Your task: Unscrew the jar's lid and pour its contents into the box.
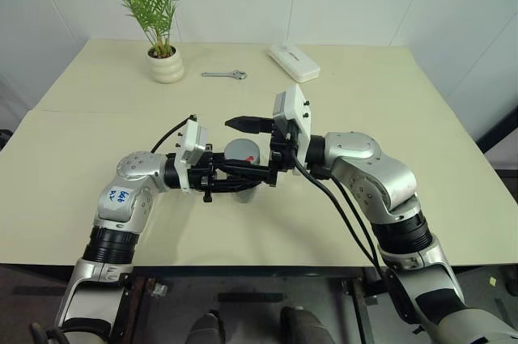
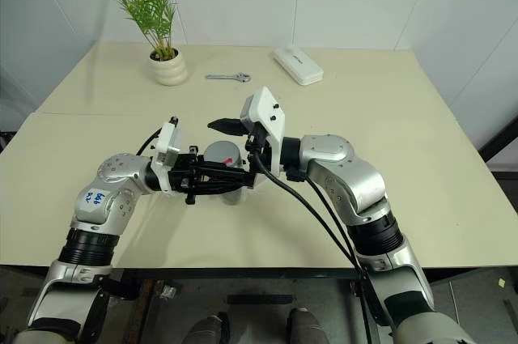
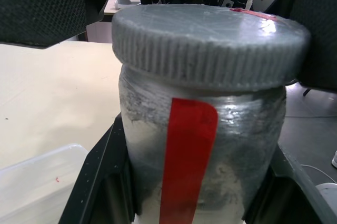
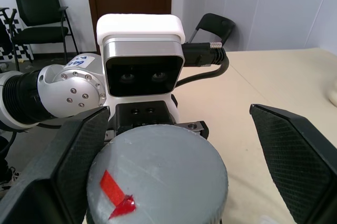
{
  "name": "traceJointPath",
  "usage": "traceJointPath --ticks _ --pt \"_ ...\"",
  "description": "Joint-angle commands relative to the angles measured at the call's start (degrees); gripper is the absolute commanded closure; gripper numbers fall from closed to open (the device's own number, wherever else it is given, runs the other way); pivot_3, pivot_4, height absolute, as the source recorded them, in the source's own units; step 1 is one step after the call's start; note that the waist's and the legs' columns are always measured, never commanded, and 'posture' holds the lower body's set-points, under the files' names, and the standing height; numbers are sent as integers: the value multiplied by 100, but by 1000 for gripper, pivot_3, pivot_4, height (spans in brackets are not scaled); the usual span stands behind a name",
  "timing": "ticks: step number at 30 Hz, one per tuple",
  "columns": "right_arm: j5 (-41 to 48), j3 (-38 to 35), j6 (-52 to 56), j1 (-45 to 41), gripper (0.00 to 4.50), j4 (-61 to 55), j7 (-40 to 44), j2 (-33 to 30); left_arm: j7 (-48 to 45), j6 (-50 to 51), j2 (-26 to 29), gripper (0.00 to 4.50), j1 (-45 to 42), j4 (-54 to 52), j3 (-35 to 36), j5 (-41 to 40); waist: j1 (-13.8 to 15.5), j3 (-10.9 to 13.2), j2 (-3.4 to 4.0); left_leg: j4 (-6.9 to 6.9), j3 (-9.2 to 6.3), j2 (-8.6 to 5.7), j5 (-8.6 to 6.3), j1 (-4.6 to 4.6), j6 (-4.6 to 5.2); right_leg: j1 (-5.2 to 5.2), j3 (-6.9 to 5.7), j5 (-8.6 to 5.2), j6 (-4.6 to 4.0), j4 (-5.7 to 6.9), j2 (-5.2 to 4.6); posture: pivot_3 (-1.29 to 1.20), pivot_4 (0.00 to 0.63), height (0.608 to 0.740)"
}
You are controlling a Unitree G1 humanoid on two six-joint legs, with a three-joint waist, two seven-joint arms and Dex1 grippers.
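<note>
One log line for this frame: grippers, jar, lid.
left gripper: shut on jar | right gripper: open, fingers either side of lid, not closed | lid: still on jar

The left gripper (image 1: 252, 176) grips the jar (image 1: 242, 190) above the table (image 1: 405, 133) — lid (image 1: 241, 150) on. The right gripper (image 1: 257, 148) straddles that lid, fingers spread — plant pot (image 1: 165, 65) well beyond.

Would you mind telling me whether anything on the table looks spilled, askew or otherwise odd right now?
Nothing stands out. The jar sits upright in the left claw with its lid on square; the wrench, plant pot and white case lie undisturbed, with no spill.
</note>
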Motion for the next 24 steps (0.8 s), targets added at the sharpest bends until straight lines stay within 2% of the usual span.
traceJointPath --ticks 1,15,18,24 --pt "183 -533 1 -74 26 7 141 -362 -70 -63 -1 2571 -33 -189 33 -85 6 0 0 0 0 0 0 0 0 0 0 0 0 0 0 0 150 740" --pt "859 -1516 75 611 26 -170 854 -1660 5 -93 71 2571 84 -273 144 -89 -20 0 0 -4 2 0 -1 0 1 1 2 0 0 -9 0 0 150 740" --pt "969 -1492 166 519 26 -229 823 -1623 6 -95 78 2571 92 -264 149 -83 -30 0 1 -3 2 1 -1 2 1 0 4 0 0 -4 2 0 150 740" --pt "1233 -1222 366 276 26 -510 498 -961 16 -80 53 2571 71 -270 119 -77 -23 0 1 2 2 1 0 3 1 1 4 1 1 0 1 0 150 740"
